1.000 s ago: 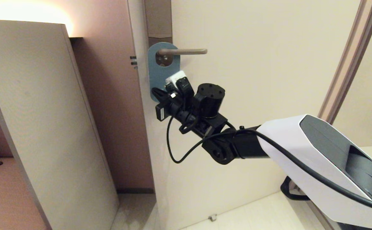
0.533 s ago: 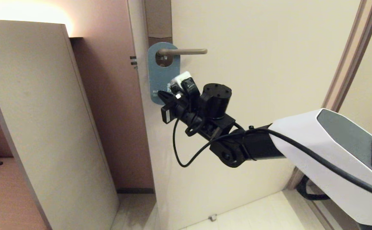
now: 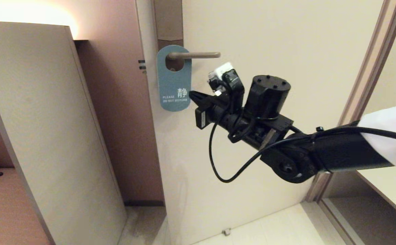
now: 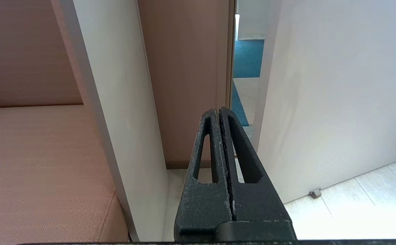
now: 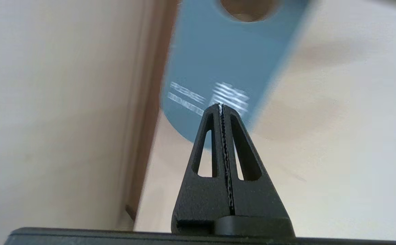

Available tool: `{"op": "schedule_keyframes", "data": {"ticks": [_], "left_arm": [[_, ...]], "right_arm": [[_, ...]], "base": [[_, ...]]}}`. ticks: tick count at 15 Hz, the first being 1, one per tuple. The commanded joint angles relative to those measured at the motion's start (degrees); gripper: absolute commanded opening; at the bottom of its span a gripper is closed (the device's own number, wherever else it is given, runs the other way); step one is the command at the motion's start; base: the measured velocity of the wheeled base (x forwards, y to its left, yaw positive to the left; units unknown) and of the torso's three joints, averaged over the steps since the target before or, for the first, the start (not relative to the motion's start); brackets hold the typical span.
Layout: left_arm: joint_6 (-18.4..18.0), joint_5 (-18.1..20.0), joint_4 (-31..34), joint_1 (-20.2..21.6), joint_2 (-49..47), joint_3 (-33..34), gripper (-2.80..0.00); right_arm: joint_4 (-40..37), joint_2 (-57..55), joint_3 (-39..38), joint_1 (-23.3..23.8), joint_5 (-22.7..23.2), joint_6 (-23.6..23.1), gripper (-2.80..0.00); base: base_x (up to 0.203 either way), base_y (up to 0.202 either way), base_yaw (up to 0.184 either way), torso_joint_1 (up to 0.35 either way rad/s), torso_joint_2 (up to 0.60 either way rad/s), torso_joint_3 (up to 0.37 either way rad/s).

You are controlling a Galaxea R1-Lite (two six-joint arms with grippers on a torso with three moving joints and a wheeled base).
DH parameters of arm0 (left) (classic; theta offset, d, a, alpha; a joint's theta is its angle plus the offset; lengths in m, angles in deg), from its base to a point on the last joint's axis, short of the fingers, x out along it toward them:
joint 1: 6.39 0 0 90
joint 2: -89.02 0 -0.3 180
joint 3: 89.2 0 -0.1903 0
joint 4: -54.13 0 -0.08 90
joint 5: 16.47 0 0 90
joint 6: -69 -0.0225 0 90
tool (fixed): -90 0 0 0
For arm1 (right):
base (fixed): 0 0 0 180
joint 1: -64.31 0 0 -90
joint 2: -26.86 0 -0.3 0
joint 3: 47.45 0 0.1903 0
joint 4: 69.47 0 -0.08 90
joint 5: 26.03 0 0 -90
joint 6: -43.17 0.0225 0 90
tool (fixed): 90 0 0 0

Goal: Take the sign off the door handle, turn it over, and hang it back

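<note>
The sign [image 3: 174, 81] hangs blue side out, "PLEASE DO NOT DISTURB", by its oval hole on the door handle [image 3: 198, 54], a slim grey-beige lever. My right gripper [image 3: 191, 94] is shut and empty, its tip just right of the sign's lower edge and apart from it. In the right wrist view the shut gripper [image 5: 221, 106] points at the blurred sign [image 5: 228, 61]. My left gripper [image 4: 218, 109] is shut and empty, held level well above the floor; it does not show in the head view.
The cream door [image 3: 269, 41] bears the brownish lock plate [image 3: 168, 20]. A tall beige panel [image 3: 41, 129] stands at the left. The door frame [image 3: 364, 78] runs up at the right. A door stop [image 3: 226, 232] sits on the floor.
My right gripper has drawn back to the right and a little up, away from the sign. The sign's lower part with its lettering is now uncovered and it hangs straight.
</note>
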Motion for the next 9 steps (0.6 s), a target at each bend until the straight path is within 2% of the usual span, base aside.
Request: {"op": "schedule_keyframes", "data": {"ticks": [1, 3, 9], "left_arm": [[-0.01, 0.00, -0.01, 0.04, 0.00, 0.01, -2.80], [-0.01, 0.00, -0.01, -0.04, 0.00, 0.01, -2.80], [-0.01, 0.00, -0.01, 0.05, 0.00, 0.01, -2.80]], "right_arm": [[0.18, 7.49, -6.14, 1.51, -0.51, -0.29, -2.80], [-1.06, 11.76, -9.87, 5.04, -0.68, -0.34, -2.80], [-3.16, 23.74, -23.40, 19.44, -0.15, 0.08, -2.80]], "base": [[0.000, 0.000, 0.000, 0.000, 0.00, 0.000], [0.000, 0.000, 0.000, 0.000, 0.00, 0.000], [0.000, 0.000, 0.000, 0.000, 0.00, 0.000]]}}
